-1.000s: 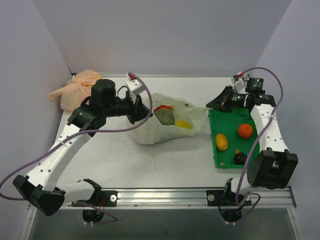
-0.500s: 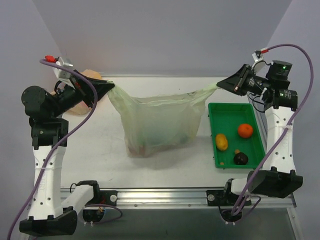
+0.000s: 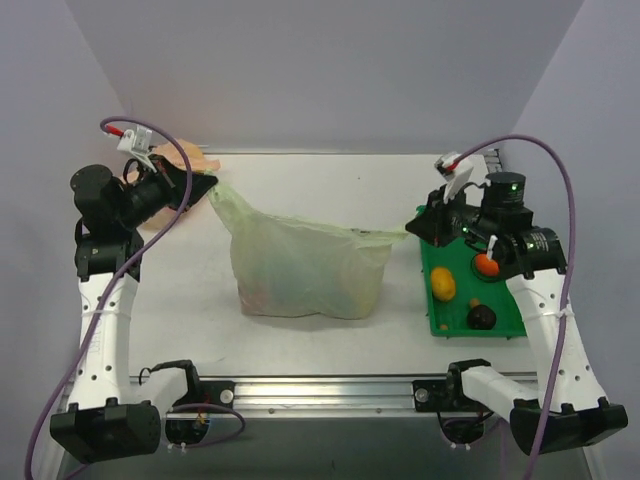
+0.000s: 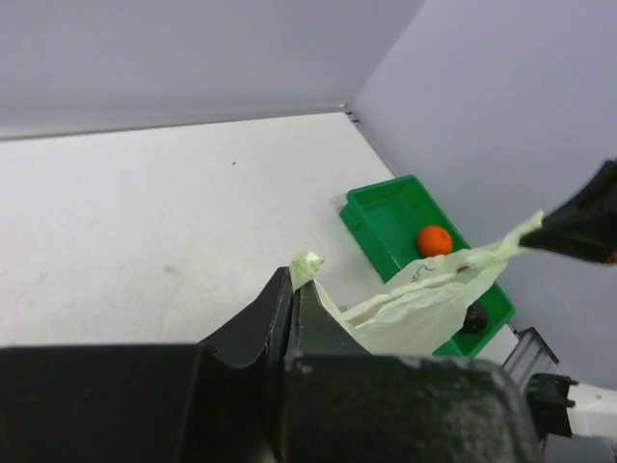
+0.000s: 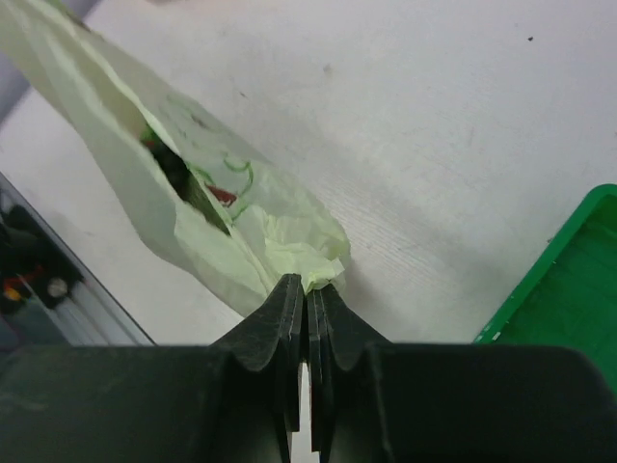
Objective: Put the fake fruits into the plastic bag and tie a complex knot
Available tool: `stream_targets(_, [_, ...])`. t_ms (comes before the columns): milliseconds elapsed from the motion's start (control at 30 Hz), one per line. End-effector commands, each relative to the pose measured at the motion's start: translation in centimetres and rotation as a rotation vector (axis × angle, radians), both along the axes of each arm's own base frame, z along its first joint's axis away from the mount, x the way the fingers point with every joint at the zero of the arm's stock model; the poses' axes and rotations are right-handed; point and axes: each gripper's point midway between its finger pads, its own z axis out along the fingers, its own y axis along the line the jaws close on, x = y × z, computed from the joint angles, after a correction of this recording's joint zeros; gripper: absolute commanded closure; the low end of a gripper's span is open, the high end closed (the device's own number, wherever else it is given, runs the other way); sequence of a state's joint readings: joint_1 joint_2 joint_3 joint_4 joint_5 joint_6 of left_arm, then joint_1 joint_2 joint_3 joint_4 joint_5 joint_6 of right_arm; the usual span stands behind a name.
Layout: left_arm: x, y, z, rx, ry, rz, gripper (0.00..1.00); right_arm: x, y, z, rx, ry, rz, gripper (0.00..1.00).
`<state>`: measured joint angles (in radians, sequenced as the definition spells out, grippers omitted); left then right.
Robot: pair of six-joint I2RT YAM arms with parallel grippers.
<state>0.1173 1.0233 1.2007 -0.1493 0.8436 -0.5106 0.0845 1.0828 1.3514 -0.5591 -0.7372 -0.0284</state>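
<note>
Over table (image 3: pixel 180 300) | L fingers (image 3: pixel 205 184) clamped on plastic bag (image 3: pixel 305 270) handle | R fingers (image 3: pixel 412 228) clamped on opp. handle

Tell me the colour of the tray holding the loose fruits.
Bright green; the tray shows best in the top external view.

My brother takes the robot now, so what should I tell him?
Left fingers: shut on one top corner of the thin pale green plastic bag.
Right fingers: shut on the other corner.
Bag held up stretched between them; some fruit shows inside.
Not yet bagged, in the green plastic tray: round orange fruit, yellow fruit, dark round fruit.
Left to do: bag those three, tie the knot.
</note>
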Motion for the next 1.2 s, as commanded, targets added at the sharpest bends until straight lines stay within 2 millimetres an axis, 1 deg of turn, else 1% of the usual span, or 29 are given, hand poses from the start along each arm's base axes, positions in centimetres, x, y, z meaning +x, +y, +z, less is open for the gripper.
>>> stream_targets(0, [2.6,3.1,-3.4,0.063,0.093,0.184,1.00,0.0,-1.6,-2.9,-0.299,-0.169,0.039,1.00])
stream_targets(33, [2.9,3.4,-4.8,0.083,0.115,0.196,1.00,-0.2,-1.5,-4.4,-0.363,-0.190,0.084,1.00])
stream_targets(67, [3.4,3.7,-5.7,0.096,0.133,0.209,1.00,-0.6,-1.6,-4.7,-0.399,-0.220,0.101,1.00])
stream_targets(100, [3.9,4.4,-6.9,0.120,0.155,0.246,1.00,-0.6,-2.1,-5.3,-0.440,-0.229,0.097,1.00])
stream_targets(133, [4.2,4.7,-8.3,0.133,0.183,0.262,1.00,-0.7,-2.2,-5.8,-0.480,-0.249,0.124,1.00])
stream_targets(167, [4.6,5.1,-9.5,0.147,0.206,0.275,1.00,-1.1,-2.3,-6.7,-0.500,-0.246,0.136,1.00])
stream_targets(200, [4.8,5.4,-10.2,0.172,0.204,0.282,1.00,-1.2,-2.6,-7.2,-0.523,-0.245,0.135,1.00])
stream_targets(233, [5.0,5.7,-11.6,0.184,0.228,0.299,1.00,-1.3,-2.7,-7.7,-0.546,-0.254,0.155,1.00])
stream_targets(267, [5.2,5.9,-12.5,0.194,0.244,0.304,1.00,-1.6,-2.8,-8.5,-0.559,-0.245,0.165,1.00])
stream_targets(333, [5.4,6.4,-13.9,0.215,0.260,0.322,1.00,-1.8,-2.8,-9.3,-0.588,-0.248,0.186,1.00])
stream_targets(367, [5.5,6.5,-15.1,0.220,0.288,0.327,1.00,-2.1,-2.7,-10.3,-0.596,-0.233,0.200,1.00])
stream_targets(433, [5.4,6.6,-16.4,0.230,0.315,0.326,1.00,-2.1,-2.6,-11.0,-0.615,-0.229,0.204,1.00])
stream_targets(467, [5.4,6.8,-17.4,0.234,0.338,0.330,1.00,-2.2,-2.2,-11.4,-0.619,-0.229,0.221,1.00])
stream_targets(500, [5.3,6.8,-17.7,0.239,0.345,0.329,1.00,-2.1,-2.2,-11.8,-0.622,-0.226,0.221,1.00])
stream_targets(567, [5.3,6.6,-17.9,0.249,0.339,0.316,1.00,-1.8,-2.1,-11.9,-0.627,-0.221,0.220,1.00])
stream_targets(600, [5.4,6.7,-17.5,0.258,0.321,0.312,1.00,-1.5,-2.0,-11.1,-0.620,-0.234,0.209,1.00])
stream_targets(667, [5.6,6.6,-16.0,0.262,0.275,0.302,1.00,-0.9,-1.9,-10.1,-0.613,-0.242,0.191,1.00])
stream_targets(700, [5.8,6.5,-14.6,0.258,0.235,0.289,1.00,-0.6,-1.7,-8.7,-0.597,-0.262,0.175,1.00])
stream_targets(800, [6.0,6.0,-12.6,0.251,0.186,0.244,1.00,-0.2,-1.1,-6.8,-0.557,-0.278,0.156,1.00])
stream_targets(833, [6.1,5.7,-11.4,0.251,0.159,0.226,0.99,0.0,-0.9,-5.5,-0.542,-0.299,0.147,1.00])
stream_targets(867, [6.0,5.5,-10.8,0.254,0.141,0.205,0.93,0.2,-0.8,-5.2,-0.534,-0.292,0.145,1.00])
stream_targets(900, [5.8,5.1,-10.1,0.262,0.118,0.180,0.84,0.0,-0.5,-4.8,-0.525,-0.287,0.152,1.00])
stream_targets(933, [5.4,4.4,-8.5,0.257,0.072,0.134,0.75,-0.1,-0.3,-4.4,-0.513,-0.285,0.152,1.00])
stream_targets(967, [5.1,4.1,-7.4,0.258,0.040,0.120,0.58,0.0,-0.1,-3.8,-0.505,-0.291,0.154,1.00])
stream_targets(1000, [4.8,3.8,-6.3,0.257,-0.003,0.105,0.51,-0.2,0.0,-3.7,-0.503,-0.288,0.160,1.00])
stream_targets(1033, [4.0,3.2,-4.5,0.257,-0.062,0.073,0.47,-0.3,0.3,-3.6,-0.503,-0.294,0.171,1.00])
stream_targets(1067, [3.6,2.9,-3.6,0.261,-0.102,0.057,0.36,-0.4,0.4,-3.5,-0.507,-0.296,0.177,1.00])
stream_targets(1100, [3.3,2.8,-2.5,0.271,-0.150,0.056,0.32,-0.5,0.5,-3.6,-0.510,-0.294,0.181,1.00])
stream_targets(1167, [2.1,2.2,0.0,0.281,-0.232,0.028,0.26,-0.6,0.5,-3.5,-0.517,-0.302,0.186,1.00])
